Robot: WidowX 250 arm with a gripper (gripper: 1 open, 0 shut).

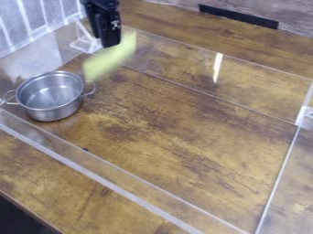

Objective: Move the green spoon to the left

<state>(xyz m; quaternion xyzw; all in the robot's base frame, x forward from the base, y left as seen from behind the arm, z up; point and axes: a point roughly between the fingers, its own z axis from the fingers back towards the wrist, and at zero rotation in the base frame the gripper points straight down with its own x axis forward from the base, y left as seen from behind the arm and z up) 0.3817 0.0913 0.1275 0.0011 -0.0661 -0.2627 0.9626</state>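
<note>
The green spoon point(108, 58) shows as a blurred yellow-green streak, slanting down to the left just below my gripper point(108, 38). It is smeared while the gripper is sharp, so it looks loose and dropping toward the wooden table. Its silver bowl cannot be made out in the blur. The dark gripper hangs pointing down at the far left of the table, jaws parted, with nothing between the fingers.
A round steel pot point(51, 94) with side handles stands to the front left of the spoon. A low clear plastic wall point(134, 196) frames the work area. A white rack point(25, 23) sits at the back left.
</note>
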